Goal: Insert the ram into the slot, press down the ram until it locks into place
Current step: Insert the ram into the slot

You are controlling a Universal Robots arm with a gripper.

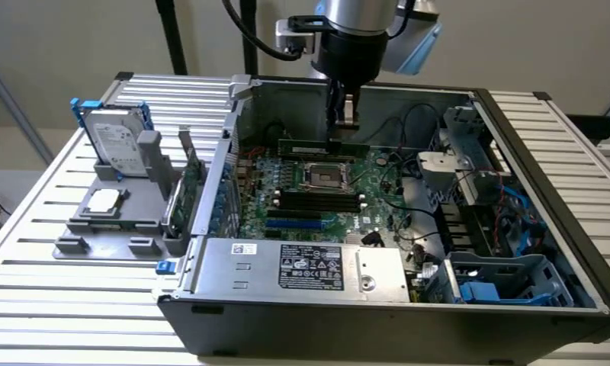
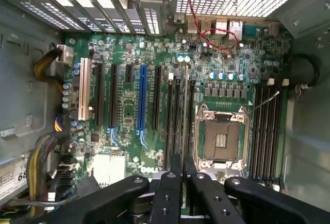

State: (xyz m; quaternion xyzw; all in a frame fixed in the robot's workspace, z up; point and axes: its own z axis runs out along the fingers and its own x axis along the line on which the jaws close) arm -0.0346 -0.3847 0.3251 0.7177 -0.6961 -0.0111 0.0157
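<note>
Black fingers [image 2: 169,193] of the gripper [image 2: 182,166] are drawn in narrow and clamp the ram [image 1: 305,146] from above, near its mid-length. This grip keeps the stick level, with overhang to both sides, and leaves its lower contact edge free to enter a slot. In the wrist view the ram appears edge-on as a thin pale line running straight out from between the fingertips. That line runs parallel to the black strips below it.

Position of the ram: it is held above the board and is not yet seated. Its edge lies over the bank of black slots immediately beside the processor socket [image 2: 220,136], on the side facing the blue slot [image 2: 142,100]. The slot [image 2: 192,113] closest to the socket, just beside that pale line, is judged to be the target. Which strip of the bank is intended cannot be told for certain, and the end clips are too small to read.

Judged stage: alignment over the slot, with pressing not yet begun.

A second bank of black slots [image 2: 265,131] lies on the opposite side of the socket. The computer case [image 1: 284,320] lies on its side with the open face upward, which permits a straight vertical approach to the motherboard [image 2: 124,157].
</note>
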